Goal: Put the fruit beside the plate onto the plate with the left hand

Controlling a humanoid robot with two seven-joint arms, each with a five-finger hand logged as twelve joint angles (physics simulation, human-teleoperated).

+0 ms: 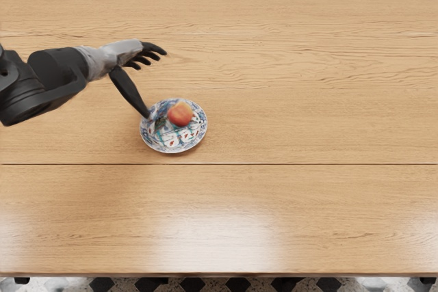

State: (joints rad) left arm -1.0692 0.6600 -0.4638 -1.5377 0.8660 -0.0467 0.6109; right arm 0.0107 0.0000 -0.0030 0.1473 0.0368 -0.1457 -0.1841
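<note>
A red-orange fruit [181, 113] lies on the patterned blue-and-white plate [195, 138], toward its upper middle. My left hand [139, 55] hovers up and to the left of the plate, apart from the fruit. Its fingers [152, 50] are spread and hold nothing; the thumb [129, 89] points down toward the plate's left rim. The left arm comes in from the picture's left edge. The right arm does not show.
The wooden table [287, 189] runs across the whole view, with its front edge near the bottom and a grey wall strip along the top. Nothing else stands on it.
</note>
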